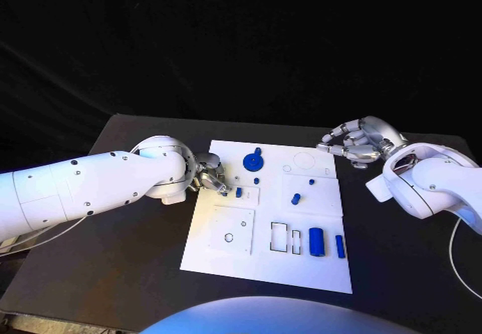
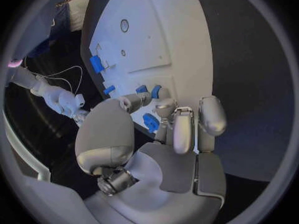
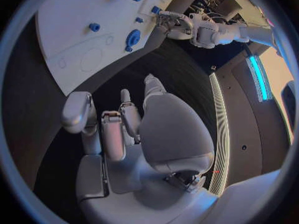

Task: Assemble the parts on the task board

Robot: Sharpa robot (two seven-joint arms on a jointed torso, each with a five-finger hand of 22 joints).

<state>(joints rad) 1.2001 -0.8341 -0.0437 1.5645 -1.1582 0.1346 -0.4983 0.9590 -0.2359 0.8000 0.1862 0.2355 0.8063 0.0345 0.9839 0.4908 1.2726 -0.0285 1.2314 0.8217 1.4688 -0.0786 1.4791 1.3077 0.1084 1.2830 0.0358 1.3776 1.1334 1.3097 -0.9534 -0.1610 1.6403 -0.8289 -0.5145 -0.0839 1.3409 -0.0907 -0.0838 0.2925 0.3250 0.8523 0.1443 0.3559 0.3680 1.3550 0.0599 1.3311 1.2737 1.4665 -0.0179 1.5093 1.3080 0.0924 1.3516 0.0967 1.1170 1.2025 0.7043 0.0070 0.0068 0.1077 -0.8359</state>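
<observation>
The left hand (image 1: 209, 177) is at the board's (image 1: 263, 268) left edge, fingertips on a small blue part (image 2: 150, 122); whether it is gripped is unclear. If it is, I'd let go slow and check it is square in its slot before lifting away. The right hand (image 1: 357, 142) hangs off the board's far right corner, fingers curled on nothing.

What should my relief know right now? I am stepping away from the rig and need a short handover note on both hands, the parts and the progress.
Left hand: at the board's left edge, fingertips on a small blue part; whether it is gripped is unclear.
Right hand: off the board's far right corner, fingers curled, holding nothing.
White board: blue round knob at the far middle, small blue pieces mid-board, two blue bars near right, beside two empty slots.
Done: cannot judge what is seated.
Left: fill the open slots.
</observation>
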